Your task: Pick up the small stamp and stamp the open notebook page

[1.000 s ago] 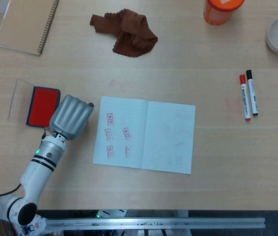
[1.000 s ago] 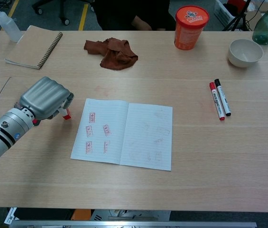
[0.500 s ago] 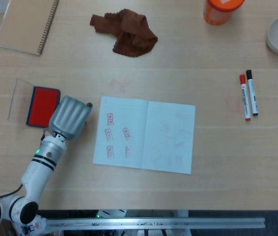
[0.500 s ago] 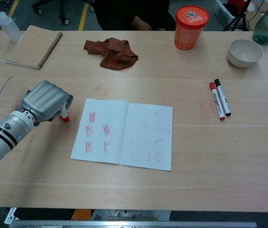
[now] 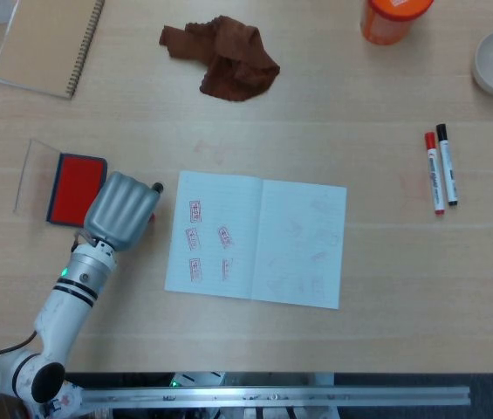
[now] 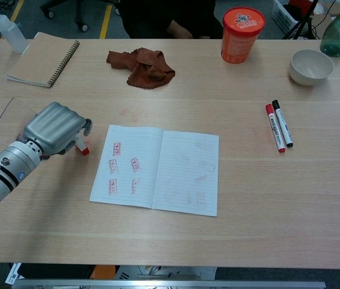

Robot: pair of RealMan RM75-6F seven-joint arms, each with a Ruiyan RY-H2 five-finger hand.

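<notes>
Left hand (image 6: 54,128): fingers curled, pinching the stamp (image 6: 82,149), whose red tip shows below the fingers, just left of the notebook (image 6: 157,170). Right hand: out of view.
Stamp: small, likely light, rigid, smooth-sided; best held by its upper body, inked face down.
Ink pad (image 5: 76,188): left of notebook, beside the hand.
Notebook: open, thin pages, likely to shift.

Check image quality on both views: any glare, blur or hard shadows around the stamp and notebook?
Head view: even, soft light, no glare, faint shadows; the open notebook prints read sharp, the small stamp is mostly hidden under the left hand. Chest view: sharp too, only a soft shadow under the hand, and the stamp's red tip shows beside the fingers.
</notes>
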